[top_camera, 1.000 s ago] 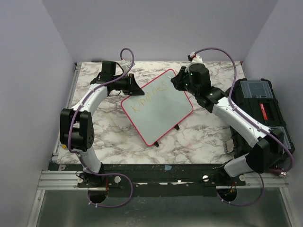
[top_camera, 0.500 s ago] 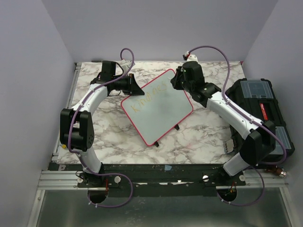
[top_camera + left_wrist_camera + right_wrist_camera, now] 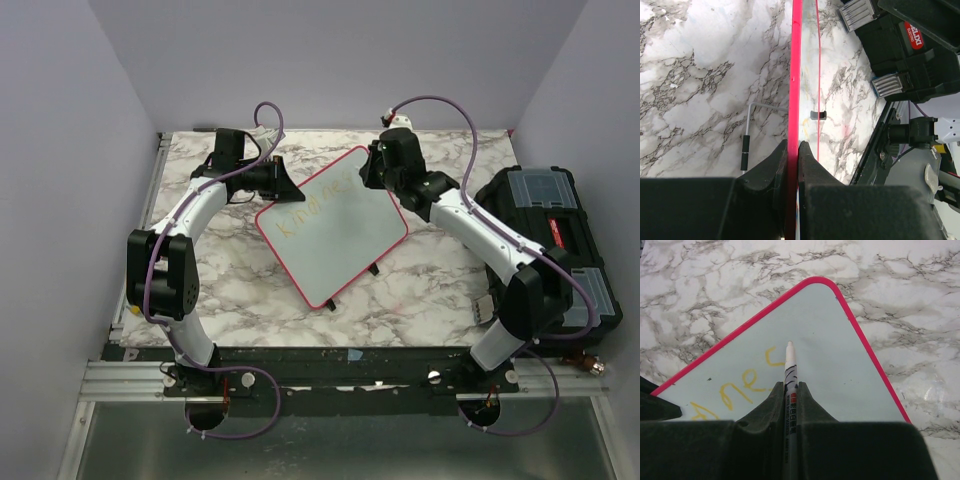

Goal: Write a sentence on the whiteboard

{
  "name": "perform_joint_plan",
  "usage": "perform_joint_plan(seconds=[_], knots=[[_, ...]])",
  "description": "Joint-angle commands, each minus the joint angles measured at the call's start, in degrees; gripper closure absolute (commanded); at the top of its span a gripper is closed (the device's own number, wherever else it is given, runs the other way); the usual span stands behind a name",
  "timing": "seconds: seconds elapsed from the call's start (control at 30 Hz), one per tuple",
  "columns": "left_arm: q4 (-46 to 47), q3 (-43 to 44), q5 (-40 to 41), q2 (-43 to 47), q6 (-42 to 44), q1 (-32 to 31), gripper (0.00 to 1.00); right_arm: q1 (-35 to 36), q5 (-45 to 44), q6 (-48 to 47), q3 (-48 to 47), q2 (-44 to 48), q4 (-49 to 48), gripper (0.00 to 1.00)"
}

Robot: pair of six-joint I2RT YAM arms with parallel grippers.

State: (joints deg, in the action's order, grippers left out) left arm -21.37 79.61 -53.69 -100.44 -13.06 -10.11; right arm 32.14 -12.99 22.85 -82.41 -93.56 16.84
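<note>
The whiteboard (image 3: 340,235), white with a pinkish-red frame, lies tilted on the marble table. My left gripper (image 3: 283,186) is shut on its left corner. In the left wrist view the red frame (image 3: 796,75) runs edge-on between the closed jaws of that gripper (image 3: 793,150). Over the board's far corner, my right gripper (image 3: 372,176) is shut on a white marker (image 3: 790,367). The marker's tip sits at the end of the yellow letters of the sentence (image 3: 742,387), which reads roughly "kindnes" in the top view (image 3: 312,201). The rest of the whiteboard (image 3: 840,365) is blank.
A black toolbox (image 3: 553,232) stands at the table's right edge and also shows in the left wrist view (image 3: 912,47). Small black clips (image 3: 373,269) stick out under the board's near edge. Purple walls close in the table on three sides.
The right arm has swung left and stretched out, bringing the marker only a little lower. The left arm and the board have not moved.
</note>
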Motion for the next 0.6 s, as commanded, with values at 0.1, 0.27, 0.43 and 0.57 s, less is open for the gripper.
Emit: perform_joint_plan(seconds=[0.1, 0.27, 0.43, 0.57], knots=[[-2.72, -0.71, 1.84, -0.82, 6.09, -2.02, 1.0, -0.83, -1.24, -0.71, -3.6, -2.04, 1.17, 0.99], [-2.82, -0.78, 1.8, -0.81, 6.12, -2.06, 1.0, -0.96, -1.09, -0.72, -4.18, -3.0, 1.18, 0.99], [-2.84, -0.71, 1.88, -0.75, 6.2, -2.02, 1.0, -1.12, -1.07, -0.74, -4.43, -3.71, 1.26, 0.99], [-2.85, -0.74, 1.87, -0.77, 6.2, -2.02, 1.0, -1.2, -0.63, -0.73, -4.85, -4.47, 1.35, 0.99]])
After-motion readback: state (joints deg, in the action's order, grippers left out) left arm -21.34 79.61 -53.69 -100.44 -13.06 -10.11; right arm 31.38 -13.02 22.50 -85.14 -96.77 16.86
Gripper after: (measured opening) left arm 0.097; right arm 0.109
